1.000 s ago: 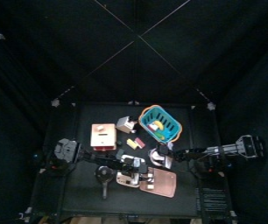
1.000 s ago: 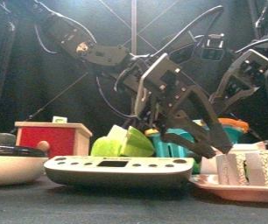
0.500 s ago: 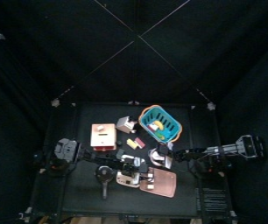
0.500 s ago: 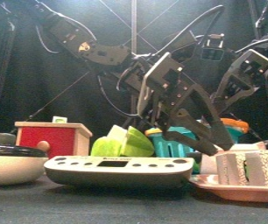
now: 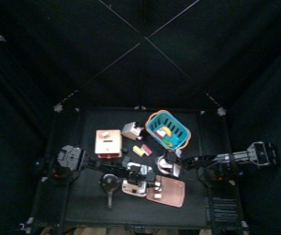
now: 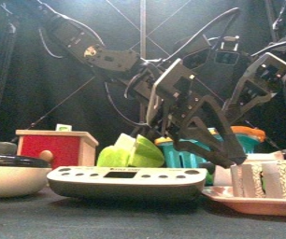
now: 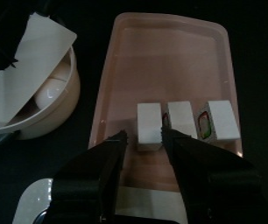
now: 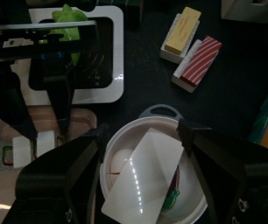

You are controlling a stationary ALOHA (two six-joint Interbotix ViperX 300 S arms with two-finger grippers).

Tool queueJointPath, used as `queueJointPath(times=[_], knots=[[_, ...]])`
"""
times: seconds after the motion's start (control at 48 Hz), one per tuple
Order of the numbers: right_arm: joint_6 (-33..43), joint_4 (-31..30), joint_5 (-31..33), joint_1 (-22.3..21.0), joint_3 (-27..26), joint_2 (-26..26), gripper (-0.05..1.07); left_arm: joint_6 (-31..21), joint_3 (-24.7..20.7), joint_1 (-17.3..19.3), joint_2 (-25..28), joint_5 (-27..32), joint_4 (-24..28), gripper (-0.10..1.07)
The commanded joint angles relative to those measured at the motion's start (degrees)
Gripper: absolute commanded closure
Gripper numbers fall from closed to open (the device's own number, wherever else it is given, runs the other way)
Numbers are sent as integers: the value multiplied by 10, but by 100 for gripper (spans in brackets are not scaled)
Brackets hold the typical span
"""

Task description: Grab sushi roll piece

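Note:
Three sushi roll pieces lie in a row on a pink tray [image 7: 160,52]. In the left wrist view my left gripper [image 7: 147,138] is open, its jaws either side of the end piece [image 7: 151,118] and close above it. The other two pieces [image 7: 181,121] lie beside it. In the front view the pieces [image 6: 253,177] sit on the tray at the right, with the left gripper [image 6: 221,149] hanging just behind them. My right gripper [image 8: 143,166] is open and empty over a white bowl [image 8: 124,153] that holds a white card.
A white cooktop [image 8: 95,52] with a green item stands by the tray. A yellow block [image 8: 183,31] and a red striped block [image 8: 199,63] lie beyond the bowl. A teal basket [image 5: 170,128] and a red box [image 5: 106,139] stand further back.
My left gripper has shifted slightly. The right arm has not visibly moved.

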State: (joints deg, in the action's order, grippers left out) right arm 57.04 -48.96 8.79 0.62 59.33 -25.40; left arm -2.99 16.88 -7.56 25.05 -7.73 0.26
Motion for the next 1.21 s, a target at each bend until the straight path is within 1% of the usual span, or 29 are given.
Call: queueJointPath(times=[0.0, 0.646, 1.188], knots=[[-1, 1, -3, 0, -8, -11, 7, 3, -17, 1, -8, -2, 2, 19], [-1, 1, -3, 0, -9, -11, 7, 3, -21, 2, 1, -1, 2, 19], [-1, 1, -2, -1, -9, -9, 7, 3, -29, 2, 9, 9, 14, 21]])
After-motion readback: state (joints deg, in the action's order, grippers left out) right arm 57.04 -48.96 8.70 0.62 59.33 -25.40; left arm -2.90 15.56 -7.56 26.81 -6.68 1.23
